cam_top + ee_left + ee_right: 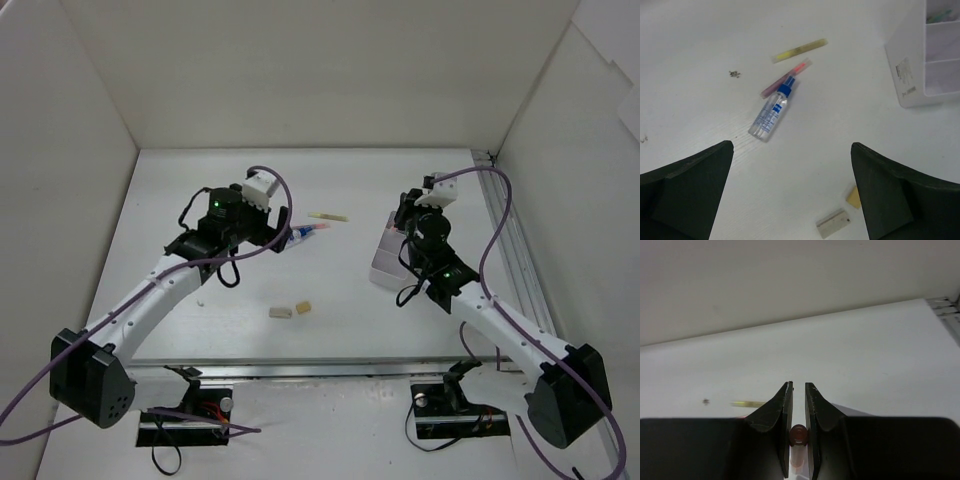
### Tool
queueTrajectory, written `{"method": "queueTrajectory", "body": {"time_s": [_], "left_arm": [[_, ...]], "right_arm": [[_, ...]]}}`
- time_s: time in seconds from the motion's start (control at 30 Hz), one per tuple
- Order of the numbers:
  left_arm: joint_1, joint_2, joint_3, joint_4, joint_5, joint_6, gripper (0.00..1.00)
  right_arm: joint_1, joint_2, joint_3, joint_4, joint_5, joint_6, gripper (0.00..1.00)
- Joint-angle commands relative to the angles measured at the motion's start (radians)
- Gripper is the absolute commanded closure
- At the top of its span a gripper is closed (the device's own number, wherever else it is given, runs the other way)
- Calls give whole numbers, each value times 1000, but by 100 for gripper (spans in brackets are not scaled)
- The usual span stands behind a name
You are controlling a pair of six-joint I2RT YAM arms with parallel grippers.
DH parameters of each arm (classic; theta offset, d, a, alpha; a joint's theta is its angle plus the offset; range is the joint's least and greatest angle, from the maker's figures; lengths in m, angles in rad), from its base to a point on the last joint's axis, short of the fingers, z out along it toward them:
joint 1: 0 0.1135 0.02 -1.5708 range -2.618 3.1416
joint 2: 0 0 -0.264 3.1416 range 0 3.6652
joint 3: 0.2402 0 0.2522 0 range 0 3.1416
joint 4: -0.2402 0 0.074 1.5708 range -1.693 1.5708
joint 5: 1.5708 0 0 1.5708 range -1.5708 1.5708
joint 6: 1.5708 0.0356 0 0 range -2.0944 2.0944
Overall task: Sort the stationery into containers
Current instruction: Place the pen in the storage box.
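Left gripper [791, 150] gapes above a clear blue-capped tube [771, 114], its label print illegible. Right gripper [799, 387] pinches a thin red pen [799, 435].

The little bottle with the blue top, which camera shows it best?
The left wrist view. There the bottle lies in full, close up, with its clear body, blue top and label plain to see. The top external view shows only a tiny blue speck. The right wrist view does not show it.
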Motion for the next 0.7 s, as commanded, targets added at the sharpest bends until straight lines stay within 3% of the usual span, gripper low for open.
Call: {"method": "queueTrajectory", "body": {"time_s": [0.0, 0.23, 0.47, 0.67], "left_arm": [[68, 6, 40, 60, 14, -74, 0], [167, 158, 162, 13, 101, -118, 0], [167, 291, 247, 28, 164, -95, 0], [167, 414, 355, -4, 239, -52, 0]], "right_arm": [[-44, 47, 54, 29, 157, -140, 100], [-136, 181, 70, 147, 101, -203, 100], [-193, 326, 60, 268, -2, -200, 100], [-193, 311, 37, 279, -34, -174, 100]]}}
